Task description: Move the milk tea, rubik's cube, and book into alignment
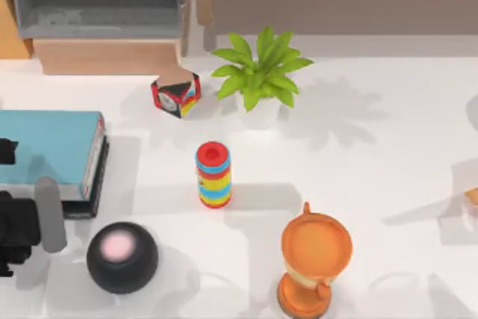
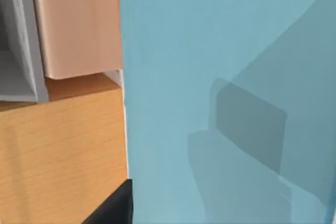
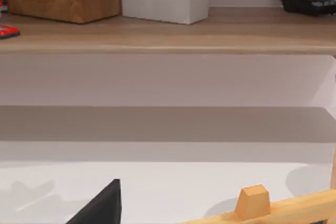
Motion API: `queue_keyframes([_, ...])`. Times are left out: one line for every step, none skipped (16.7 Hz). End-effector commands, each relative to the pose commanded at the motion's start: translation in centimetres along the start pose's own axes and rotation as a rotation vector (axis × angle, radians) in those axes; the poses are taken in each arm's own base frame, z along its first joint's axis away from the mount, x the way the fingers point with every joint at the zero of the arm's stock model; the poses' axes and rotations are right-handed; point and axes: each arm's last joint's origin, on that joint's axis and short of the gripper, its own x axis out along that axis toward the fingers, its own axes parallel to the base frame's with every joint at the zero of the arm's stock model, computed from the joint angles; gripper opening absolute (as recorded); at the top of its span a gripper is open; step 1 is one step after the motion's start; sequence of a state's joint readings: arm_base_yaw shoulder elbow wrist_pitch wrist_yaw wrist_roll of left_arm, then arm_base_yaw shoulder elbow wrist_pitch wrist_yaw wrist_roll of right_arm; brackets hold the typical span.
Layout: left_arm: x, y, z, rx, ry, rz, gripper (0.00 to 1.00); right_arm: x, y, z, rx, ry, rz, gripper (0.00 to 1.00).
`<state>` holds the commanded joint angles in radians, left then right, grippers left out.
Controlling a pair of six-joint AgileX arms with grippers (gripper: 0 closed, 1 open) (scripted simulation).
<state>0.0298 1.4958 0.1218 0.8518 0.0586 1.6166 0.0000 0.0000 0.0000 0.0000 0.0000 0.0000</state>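
Book (image 1: 46,147) lies flat at the table's (image 1: 373,155) left edge, teal cover up, partly cut off by the frame. Its long axis runs left-right across the table; the white page edges face right, toward the centre. It sits on a thin black slab (image 1: 95,198) whose edge pokes out under its right and near sides.

Left arm (image 1: 26,222) is at the left edge, just in front of the book, dark body with a grey cylinder. The left wrist view looks close down onto the book cover (image 2: 226,77), with a wooden box (image 2: 58,150) and a grey shelf unit (image 2: 21,51) beside it. Can't tell whether the left claw is open or closed.

No cube with a black grid is clearly visible. A small red-black-yellow box (image 1: 176,95) with a tan top stands behind centre, turned corner-on, just left of a potted plant (image 1: 258,72).

Striped red-yellow-blue cylinder (image 1: 213,175) stands upright mid-table. Black ball with a pink spot (image 1: 122,257) is front-left, near the book's corner. Orange trophy-shaped cup (image 1: 314,259) is front-centre.

The right wrist view shows a wooden shelf (image 3: 173,30) with a tissue box (image 3: 165,1), plus an orange wooden piece (image 3: 252,203) at close range. Right claw state: can't tell.
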Motion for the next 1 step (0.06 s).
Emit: queue_keyframes([0.0, 0.0, 0.0, 0.0, 0.0, 0.0, 1.0, 0.0, 0.0, 0.0, 0.0, 0.0, 0.0, 1.0])
